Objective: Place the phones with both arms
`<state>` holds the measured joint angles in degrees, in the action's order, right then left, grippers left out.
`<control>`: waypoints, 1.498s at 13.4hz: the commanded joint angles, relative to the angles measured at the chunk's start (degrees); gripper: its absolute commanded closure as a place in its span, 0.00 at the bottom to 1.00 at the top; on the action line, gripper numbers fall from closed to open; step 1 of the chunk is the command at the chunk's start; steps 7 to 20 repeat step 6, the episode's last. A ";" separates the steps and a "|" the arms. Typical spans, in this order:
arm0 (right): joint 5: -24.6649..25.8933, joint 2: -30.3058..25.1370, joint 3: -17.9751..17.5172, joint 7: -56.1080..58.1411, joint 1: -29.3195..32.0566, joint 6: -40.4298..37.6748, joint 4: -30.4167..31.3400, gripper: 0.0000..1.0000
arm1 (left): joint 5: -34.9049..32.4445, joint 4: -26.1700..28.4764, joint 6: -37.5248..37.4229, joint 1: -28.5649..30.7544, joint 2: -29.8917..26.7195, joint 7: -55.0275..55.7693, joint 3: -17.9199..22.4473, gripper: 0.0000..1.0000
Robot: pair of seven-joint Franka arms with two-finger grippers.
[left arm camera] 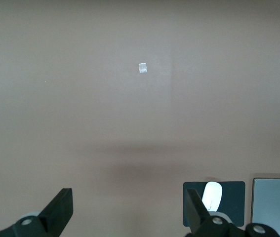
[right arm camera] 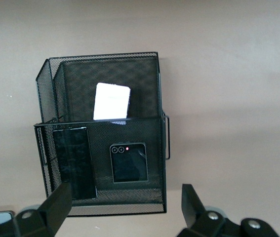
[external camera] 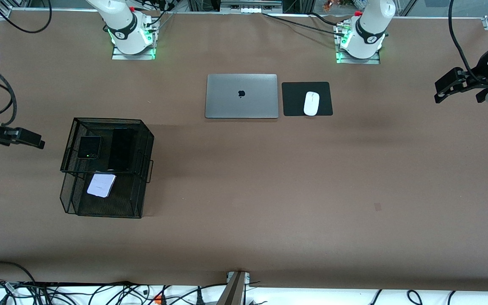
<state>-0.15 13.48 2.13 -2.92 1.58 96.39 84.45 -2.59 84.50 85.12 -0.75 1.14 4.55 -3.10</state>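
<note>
A black mesh two-tier organizer (external camera: 144, 140) stands toward the right arm's end of the table. Its upper tray holds a small squarish black phone (external camera: 89, 147) (right arm camera: 128, 162) with an orange dot and, beside it, a long slim black phone (external camera: 121, 149) (right arm camera: 74, 161). A pale lilac-white phone (external camera: 101, 185) (right arm camera: 111, 101) lies in the lower tray. My right gripper (external camera: 11, 134) (right arm camera: 125, 195) hangs open and empty over the table beside the organizer. At the left arm's end of the table my left gripper (external camera: 459, 90) (left arm camera: 127, 197) is open over bare table, holding nothing.
A shut grey laptop (external camera: 241, 95) lies near the robots' bases. Beside it a white mouse (external camera: 311, 103) rests on a black pad (external camera: 295, 99). A small tape mark (external camera: 377, 206) (left arm camera: 142, 68) is on the brown tabletop. Cables run along the table's edges.
</note>
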 commanded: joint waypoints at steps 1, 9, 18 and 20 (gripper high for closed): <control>2.96 -4.60 -4.75 -2.80 2.81 2.14 6.17 0.01 | 1.54 1.10 -1.01 0.13 -1.23 -1.38 0.29 0.00; 2.53 -3.99 -5.64 -3.41 2.73 1.61 5.91 0.01 | 1.54 0.93 -1.27 0.13 -1.23 -1.12 0.37 0.00; 2.53 -3.99 -5.64 -3.41 2.73 1.61 5.91 0.01 | 1.54 0.93 -1.27 0.13 -1.23 -1.12 0.37 0.00; 2.53 -3.99 -5.64 -3.41 2.73 1.61 5.91 0.01 | 1.54 0.93 -1.27 0.13 -1.23 -1.12 0.37 0.00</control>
